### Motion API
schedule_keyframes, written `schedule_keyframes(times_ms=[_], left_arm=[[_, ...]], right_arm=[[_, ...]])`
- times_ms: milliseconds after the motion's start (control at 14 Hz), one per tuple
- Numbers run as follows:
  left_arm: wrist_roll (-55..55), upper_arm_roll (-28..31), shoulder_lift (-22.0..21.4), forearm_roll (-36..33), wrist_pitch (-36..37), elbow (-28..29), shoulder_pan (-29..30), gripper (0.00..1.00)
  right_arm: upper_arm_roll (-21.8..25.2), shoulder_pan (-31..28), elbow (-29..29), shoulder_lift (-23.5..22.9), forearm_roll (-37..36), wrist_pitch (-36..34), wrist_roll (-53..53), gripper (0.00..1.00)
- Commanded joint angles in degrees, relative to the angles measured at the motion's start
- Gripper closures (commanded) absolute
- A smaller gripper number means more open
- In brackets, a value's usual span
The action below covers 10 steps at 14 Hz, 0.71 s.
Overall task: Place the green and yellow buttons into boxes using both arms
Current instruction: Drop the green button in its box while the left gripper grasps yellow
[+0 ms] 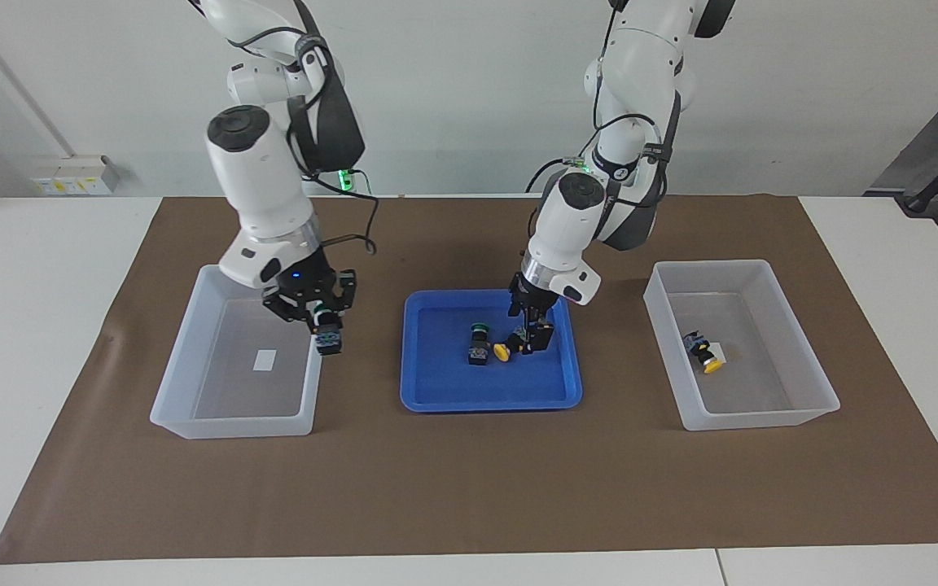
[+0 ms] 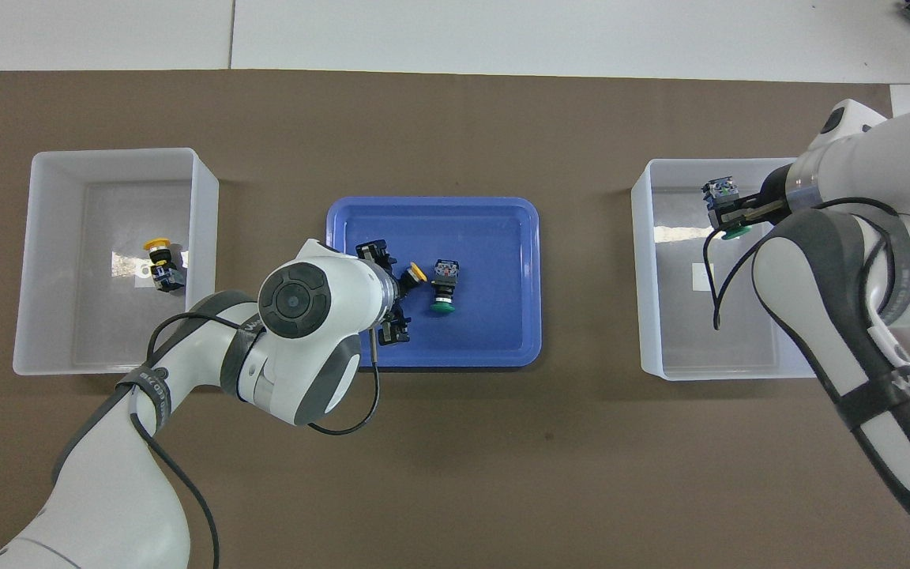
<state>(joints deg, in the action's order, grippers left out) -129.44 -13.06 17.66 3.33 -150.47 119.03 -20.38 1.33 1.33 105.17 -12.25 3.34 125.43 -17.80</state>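
Over the translucent white plastic box (image 1: pixel 233 366), the right gripper (image 1: pixel 324 325) clamped a green-capped button (image 1: pixel 327 338), release seemingly next; the left gripper (image 1: pixel 531 335) straddled the yellow-capped button (image 1: pixel 502 352) in the shallow blue tray (image 1: pixel 436 391), closure unclear.

I count four buttons: two yellow (image 1: pixel 501 352) (image 1: pixel 707 352) and two green (image 1: pixel 479 343) (image 1: pixel 327 335). I see two white boxes (image 1: pixel 172 374) (image 1: pixel 811 370), one blue tray (image 1: pixel 485 399), and two arms (image 1: pixel 261 187) (image 1: pixel 571 216), each with one end effector (image 1: pixel 324 325) (image 1: pixel 536 335).
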Motion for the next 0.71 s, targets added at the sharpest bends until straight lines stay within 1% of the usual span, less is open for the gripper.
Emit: schedule_keyframes(times_ms=[0, 71, 143, 214, 286, 357, 429, 500, 571, 643], left_arm=[[-1.95, 1.28, 0.97, -0.08, -4.64, 2.52, -1.94, 0.0], [-2.74, 1.37, 0.97, -0.08, -5.7, 3.05, -2.12, 0.03], [-3.1, 1.37, 0.97, -0.08, -5.88, 3.14, -2.12, 0.1], [-3.1, 1.37, 1.06, -0.17, -5.88, 3.14, -2.12, 0.17], [-3.1, 1.37, 1.06, -0.17, -5.88, 3.14, -2.12, 0.39], [-3.19, 1.37, 1.06, -0.08, -5.88, 3.06, -2.12, 0.57], [-3.1, 1.37, 1.14, -0.17, -5.88, 2.97, -2.12, 0.78], [-3.01, 1.46, 1.15, -0.43, -5.8, 2.79, -2.12, 0.9], [-2.84, 1.46, 1.15, -1.3, -5.27, 2.18, -1.95, 1.0], [-2.66, 1.54, 1.23, -2.27, -4.66, 0.96, -1.51, 1.0]], right_arm=[[-0.89, -2.38, 4.6, -3.03, 0.53, 8.83, -2.85, 1.0], [-0.97, -3.35, 5.74, -4.0, 0.44, 11.13, -3.99, 1.0], [-0.98, -3.53, 6.8, -4.36, 0.44, 12.28, -6.52, 1.0], [-0.89, -3.53, 7.68, -4.36, 0.44, 12.64, -10.72, 0.94], [-0.89, -3.53, 8.47, -4.36, 0.44, 12.9, -15.99, 0.77], [-0.89, -3.53, 9.52, -4.36, 0.53, 14.39, -18.04, 0.51], [-0.97, -3.53, 10.31, -4.36, 0.53, 15.53, -17.89, 0.11], [-0.98, -3.62, 10.06, -4.36, 0.53, 15.46, -17.71, 0.0], [-0.98, -3.62, 9.54, -4.28, 0.61, 15.28, -17.36, 0.0], [-0.98, -3.53, 9.36, -3.58, 0.79, 15.11, -17.18, 0.0]])
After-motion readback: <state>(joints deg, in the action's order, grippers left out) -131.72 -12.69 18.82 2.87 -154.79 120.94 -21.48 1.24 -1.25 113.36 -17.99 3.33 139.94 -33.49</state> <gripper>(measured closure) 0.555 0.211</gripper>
